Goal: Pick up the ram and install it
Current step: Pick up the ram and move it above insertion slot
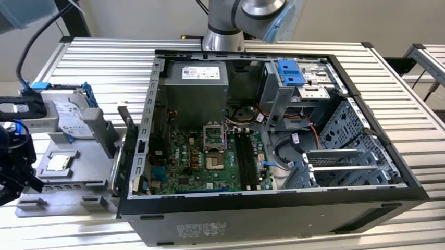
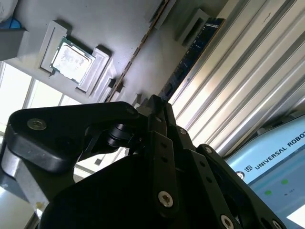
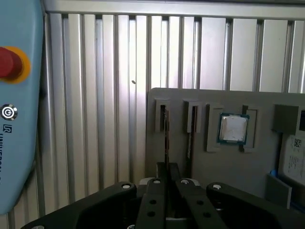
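Hand [image 3: 167,168]: clenched on the ram [image 3: 166,138], I judge.
Ram: lifted out of holder [image 3: 217,164] slot, held in the gripper.

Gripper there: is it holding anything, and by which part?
The ram, it seems: the fingers look pinched on one end of it, lifted out of the grey holder.

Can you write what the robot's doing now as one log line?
gripper: at the ram | ram: held, lifted out of gray tray | install: not yet done, computer case open
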`<state>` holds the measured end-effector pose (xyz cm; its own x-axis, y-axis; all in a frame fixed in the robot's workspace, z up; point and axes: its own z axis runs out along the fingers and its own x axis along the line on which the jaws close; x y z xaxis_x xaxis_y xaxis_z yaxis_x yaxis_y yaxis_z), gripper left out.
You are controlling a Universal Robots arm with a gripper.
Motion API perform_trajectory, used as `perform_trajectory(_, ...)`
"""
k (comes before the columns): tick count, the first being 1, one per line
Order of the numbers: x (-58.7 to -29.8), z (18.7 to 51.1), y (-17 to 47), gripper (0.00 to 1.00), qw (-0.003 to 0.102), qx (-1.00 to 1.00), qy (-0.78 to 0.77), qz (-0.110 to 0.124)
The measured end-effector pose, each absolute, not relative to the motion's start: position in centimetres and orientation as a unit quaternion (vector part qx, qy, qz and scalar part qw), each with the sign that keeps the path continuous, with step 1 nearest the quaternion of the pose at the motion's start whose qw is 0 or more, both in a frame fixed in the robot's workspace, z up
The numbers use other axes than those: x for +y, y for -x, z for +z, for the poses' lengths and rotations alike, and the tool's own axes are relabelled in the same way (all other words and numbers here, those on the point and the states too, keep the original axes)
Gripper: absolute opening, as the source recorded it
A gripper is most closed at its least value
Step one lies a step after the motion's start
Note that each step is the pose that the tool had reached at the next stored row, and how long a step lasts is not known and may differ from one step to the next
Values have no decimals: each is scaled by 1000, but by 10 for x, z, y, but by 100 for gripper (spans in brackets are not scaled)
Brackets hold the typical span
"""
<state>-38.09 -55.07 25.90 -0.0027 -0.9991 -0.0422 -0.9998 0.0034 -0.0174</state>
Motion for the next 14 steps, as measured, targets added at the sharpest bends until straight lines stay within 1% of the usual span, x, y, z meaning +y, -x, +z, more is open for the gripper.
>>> perform_trajectory(14, -551, 274, 381, 0, 21, 708, 706, 9)
